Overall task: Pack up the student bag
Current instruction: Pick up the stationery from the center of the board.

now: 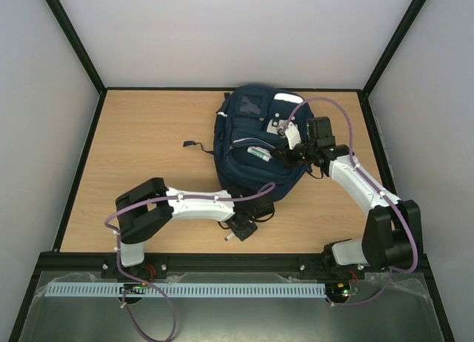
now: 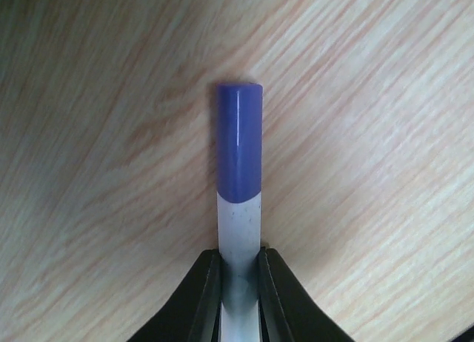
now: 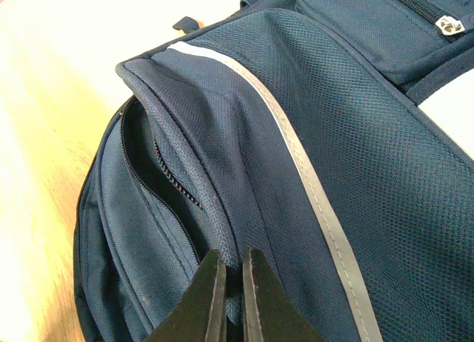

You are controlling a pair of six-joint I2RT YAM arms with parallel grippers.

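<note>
The student bag (image 1: 244,123), a navy backpack with pale stripes, lies at the middle back of the table. My right gripper (image 1: 284,153) rests on its right side. In the right wrist view that gripper (image 3: 233,255) is shut on a fold of the bag (image 3: 355,135) beside an unzipped pocket (image 3: 152,175). My left gripper (image 1: 238,231) is low over the table just in front of the bag. The left wrist view shows it (image 2: 239,255) shut on the white body of a marker (image 2: 239,157) with a blue cap, which points away over the wood.
A white and green item (image 1: 258,152) shows in the bag's open front pocket. A dark strap (image 1: 194,145) trails left from the bag. Black frame rails (image 1: 81,164) border the wooden table on both sides, and grey walls stand behind them.
</note>
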